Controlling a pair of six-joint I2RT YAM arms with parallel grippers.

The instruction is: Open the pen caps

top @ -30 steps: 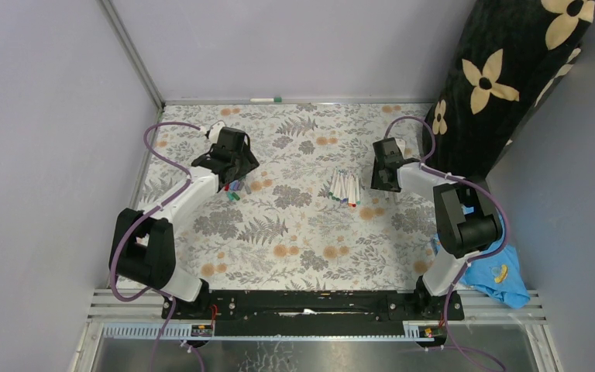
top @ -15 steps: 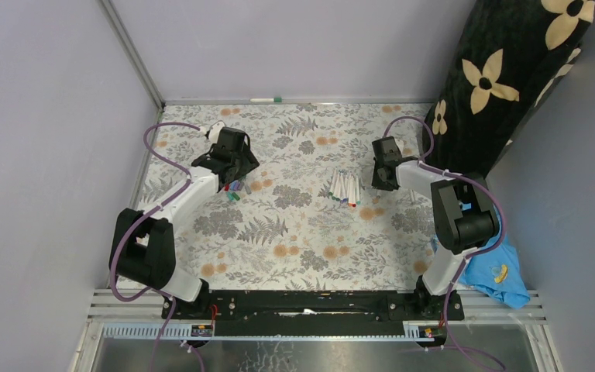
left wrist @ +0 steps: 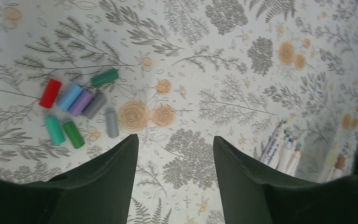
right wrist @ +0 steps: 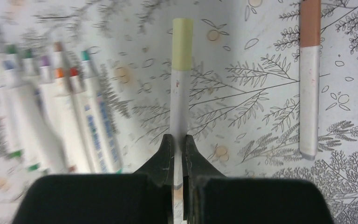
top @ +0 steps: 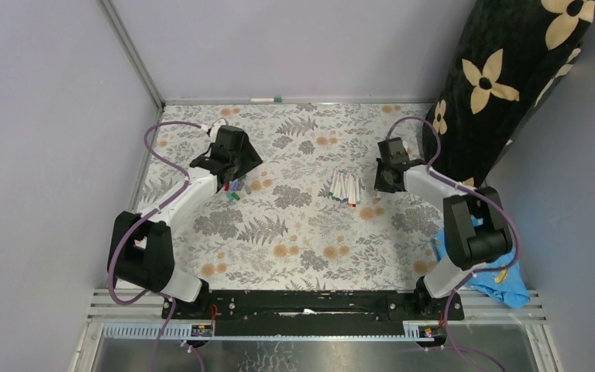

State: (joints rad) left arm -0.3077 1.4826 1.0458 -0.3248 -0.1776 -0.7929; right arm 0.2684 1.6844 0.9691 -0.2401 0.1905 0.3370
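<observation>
Done: eight loose caps (left wrist: 77, 100) lie by your left gripper (left wrist: 175, 138), spread and empty | Now: right gripper (right wrist: 177, 140) pinches a pen (right wrist: 180, 107), yellow cap (right wrist: 182, 44) on | Left: that cap, plus the brown cap (right wrist: 310, 23) beside it.

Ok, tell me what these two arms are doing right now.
The right gripper is shut on a white pen, its pale yellow cap not yet pulled off. A brown-capped pen lies beside it, and a bundle of pens sits in the middle of the table. The left gripper hovers open above a cluster of loose caps, holding nothing.
</observation>
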